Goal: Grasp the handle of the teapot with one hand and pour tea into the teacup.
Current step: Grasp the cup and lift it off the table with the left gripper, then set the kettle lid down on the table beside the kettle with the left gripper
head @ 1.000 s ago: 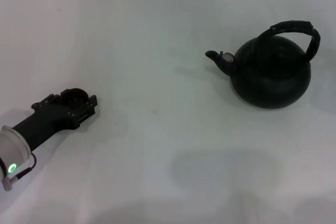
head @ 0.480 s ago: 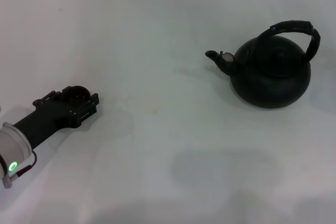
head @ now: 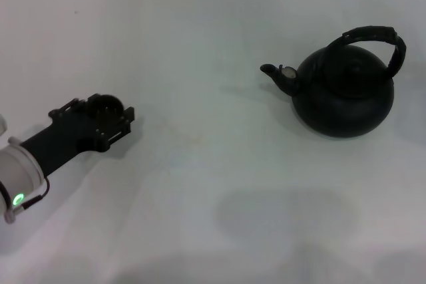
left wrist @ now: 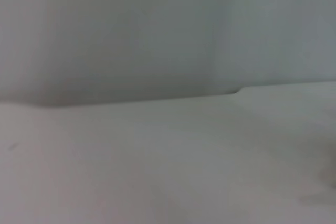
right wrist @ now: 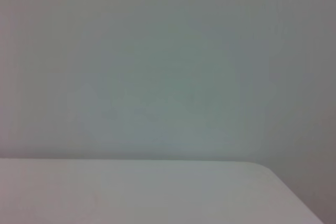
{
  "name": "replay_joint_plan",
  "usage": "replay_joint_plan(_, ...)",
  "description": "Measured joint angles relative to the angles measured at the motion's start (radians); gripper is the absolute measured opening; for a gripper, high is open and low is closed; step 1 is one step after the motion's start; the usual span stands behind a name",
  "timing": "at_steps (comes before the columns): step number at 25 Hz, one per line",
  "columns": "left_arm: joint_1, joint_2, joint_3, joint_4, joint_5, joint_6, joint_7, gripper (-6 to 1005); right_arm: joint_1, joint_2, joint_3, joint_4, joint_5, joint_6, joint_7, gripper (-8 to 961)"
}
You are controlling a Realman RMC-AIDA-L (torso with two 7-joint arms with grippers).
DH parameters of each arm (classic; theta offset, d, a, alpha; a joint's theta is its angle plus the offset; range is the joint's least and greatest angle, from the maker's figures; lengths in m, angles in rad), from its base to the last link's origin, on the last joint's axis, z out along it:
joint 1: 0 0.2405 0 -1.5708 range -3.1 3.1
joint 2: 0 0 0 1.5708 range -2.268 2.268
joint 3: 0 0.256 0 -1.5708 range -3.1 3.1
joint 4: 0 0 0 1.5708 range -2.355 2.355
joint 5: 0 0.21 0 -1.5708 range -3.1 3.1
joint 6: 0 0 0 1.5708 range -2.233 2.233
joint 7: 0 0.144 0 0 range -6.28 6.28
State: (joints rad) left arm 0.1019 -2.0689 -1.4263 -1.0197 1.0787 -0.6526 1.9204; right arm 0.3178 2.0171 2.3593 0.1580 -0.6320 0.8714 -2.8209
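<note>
White table (head: 200, 184), plain matte surface, one rounded corner visible in the right wrist view.

Bearing: one round black teapot (head: 343, 94), upright at the right side, short spout pointing left, arched handle (head: 373, 36) over its top.

Soft even light; faint shadows on table (head: 200, 44); wrist views blurred, featureless.

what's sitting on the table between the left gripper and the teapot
Nothing. In the head view, only bare white table lies between the left gripper, at the teacup, and the teapot, whose spout points toward it.
</note>
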Motion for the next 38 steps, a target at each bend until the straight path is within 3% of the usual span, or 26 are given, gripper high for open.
replay_joint_plan(4, -0.045, 0.002, -0.066, -0.018, 0.101, -0.077, -0.069, 709, 0.005, 0.0, -0.001, 0.003, 0.0, 0.0, 0.0, 705)
replay_joint_plan(12, -0.293, 0.019, -0.217, 0.03, 0.437, -0.267, -0.377, 709, 0.006, 0.0, -0.006, 0.007, -0.001, 0.002, -0.001, 701)
replay_joint_plan(15, -0.384, 0.023, -0.253, 0.085, 0.51, -0.323, -0.421, 709, 0.008, 0.0, -0.008, 0.007, -0.006, 0.009, -0.001, 699)
replay_joint_plan(20, -0.56, 0.038, -0.31, 0.285, 0.534, -0.375, -0.415, 708, 0.009, 0.0, -0.008, 0.006, -0.008, 0.04, 0.0, 696)
replay_joint_plan(22, -0.56, 0.038, -0.31, 0.285, 0.534, -0.375, -0.415, 708, 0.007, 0.0, -0.008, 0.006, -0.005, 0.041, 0.0, 695)
replay_joint_plan(23, -0.621, 0.037, -0.322, 0.353, 0.537, -0.351, -0.401, 708, 0.005, -0.001, -0.007, 0.006, -0.003, 0.042, 0.0, 695)
replay_joint_plan(25, -0.64, 0.033, -0.326, 0.37, 0.541, -0.33, -0.405, 708, 0.003, -0.002, -0.007, 0.008, -0.002, 0.046, 0.0, 694)
replay_joint_plan(29, -0.682, 0.012, -0.326, 0.385, 0.589, -0.305, -0.45, 708, 0.0, -0.004, -0.008, 0.009, -0.006, 0.066, 0.0, 692)
replay_joint_plan(38, -0.801, -0.013, -0.26, 0.467, 0.64, -0.255, -0.56, 709, -0.007, -0.002, -0.021, -0.001, -0.01, 0.085, 0.0, 687)
